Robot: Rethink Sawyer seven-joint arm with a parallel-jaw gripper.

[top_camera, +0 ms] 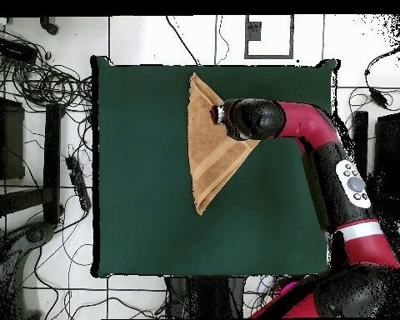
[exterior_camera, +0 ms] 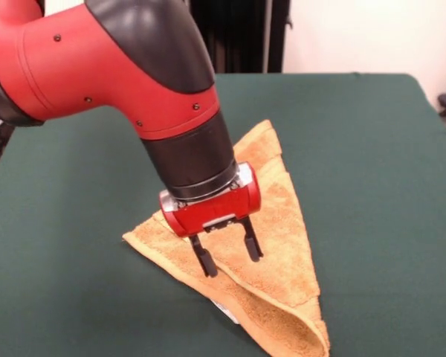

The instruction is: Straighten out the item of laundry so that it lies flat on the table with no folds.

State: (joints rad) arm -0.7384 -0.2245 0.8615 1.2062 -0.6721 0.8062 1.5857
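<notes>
The orange-tan terry towel [exterior_camera: 279, 223] lies folded into a long triangle with a doubled, looped edge at one corner, and paler woven bands cross it in the overhead view. It sits on the dark green cloth worktop [exterior_camera: 372, 149], toward one edge. The claw [exterior_camera: 227, 254] hangs just above it, black fingers [exterior_camera: 204, 260] parted, holding nothing. Cables litter the tiled floor [top_camera: 45, 167] around.

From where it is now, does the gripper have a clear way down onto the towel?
Probably yes. The open gripper hangs just over the folded towel, and nothing lies between them.
</notes>
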